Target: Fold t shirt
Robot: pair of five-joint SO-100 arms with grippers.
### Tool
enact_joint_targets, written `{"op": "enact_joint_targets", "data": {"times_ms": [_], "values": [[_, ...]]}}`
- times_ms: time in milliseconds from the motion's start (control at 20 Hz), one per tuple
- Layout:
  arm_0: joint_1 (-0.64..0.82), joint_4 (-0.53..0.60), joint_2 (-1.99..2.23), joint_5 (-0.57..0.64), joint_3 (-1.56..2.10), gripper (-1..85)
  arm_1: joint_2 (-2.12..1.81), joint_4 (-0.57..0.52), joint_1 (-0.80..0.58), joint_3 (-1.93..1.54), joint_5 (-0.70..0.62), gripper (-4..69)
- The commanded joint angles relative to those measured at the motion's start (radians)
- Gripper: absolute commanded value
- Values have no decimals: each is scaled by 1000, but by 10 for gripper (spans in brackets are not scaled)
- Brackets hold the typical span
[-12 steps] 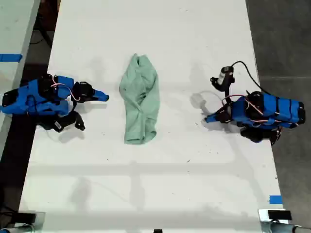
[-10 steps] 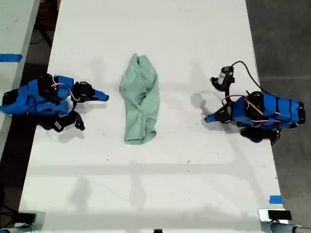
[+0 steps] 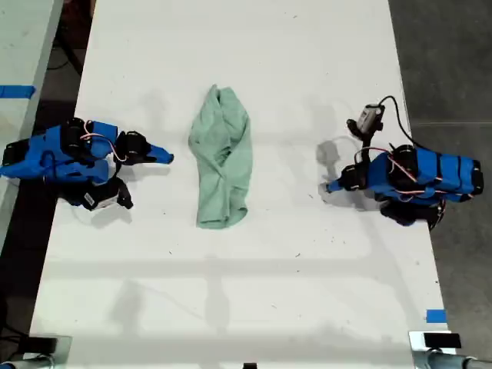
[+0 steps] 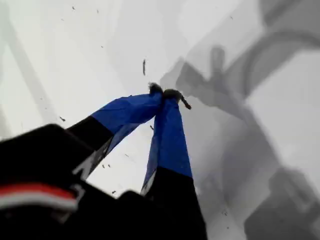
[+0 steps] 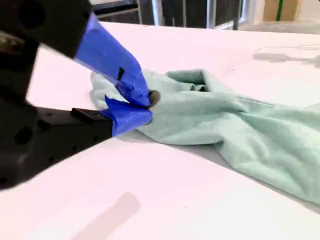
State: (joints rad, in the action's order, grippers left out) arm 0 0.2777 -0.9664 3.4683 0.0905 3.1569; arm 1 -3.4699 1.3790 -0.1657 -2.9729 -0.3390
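Second wrist view shows my second gripper (image 5: 142, 107) with its blue fingers (image 5: 117, 65) pressed together at the tips, pinching nothing; they sit low over the white desk (image 5: 165, 200), just beside one end of the t shirt (image 5: 240, 125) and not touching it that I can tell; the first wrist view shows my first gripper (image 4: 167, 94) with its two blue fingers (image 4: 170, 135) also pressed together at the tips, holding nothing, over bare desk with small dark specks on it; in the exterior view my second gripper (image 3: 165, 157) is at the exterior view's left and my first gripper (image 3: 330, 187) is at the exterior view's right, both pointing in toward the middle; the t shirt (image 3: 223, 157) lies between them on the desk (image 3: 231, 292), bunched up long and wrinkly, well apart from my first gripper; a bit of blue tape (image 3: 436, 316) sits near the desk's edge at the exterior view's lower right.
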Motion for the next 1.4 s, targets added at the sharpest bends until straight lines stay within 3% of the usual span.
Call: {"op": "enact_joint_targets", "data": {"times_ms": [0, 150, 200, 300, 400, 600, 1000, 1100, 1200, 1350], "values": [[-153, -25, -785, -98, -471, -3, 160, -153, 54, 225, 21, -1], [-249, -100, -1270, -95, -1022, 18, 653, -351, 161, 506, 46, 8], [-267, -114, -1356, -84, -1138, 68, 813, -388, 195, 614, 43, 18], [-281, -118, -1466, -64, -1259, 205, 1086, -374, 227, 851, 29, 133], [-288, -120, -1517, -51, -1301, 220, 1293, -328, 242, 1063, -2, 195], [-293, -67, -1560, -115, -1183, 171, 1588, -236, 261, 1362, -32, 218], [-368, 278, -1658, -212, -980, 232, 1887, -160, 261, 1640, -71, 221], [-394, 345, -1726, -210, -1003, 195, 1916, -155, 253, 1654, -71, 221], [-411, 383, -1789, -242, -1014, 45, 1942, -155, 252, 1666, -71, 222], [-428, 439, -1829, -247, -1019, -3, 1980, -155, 253, 1701, -75, 216]]}}
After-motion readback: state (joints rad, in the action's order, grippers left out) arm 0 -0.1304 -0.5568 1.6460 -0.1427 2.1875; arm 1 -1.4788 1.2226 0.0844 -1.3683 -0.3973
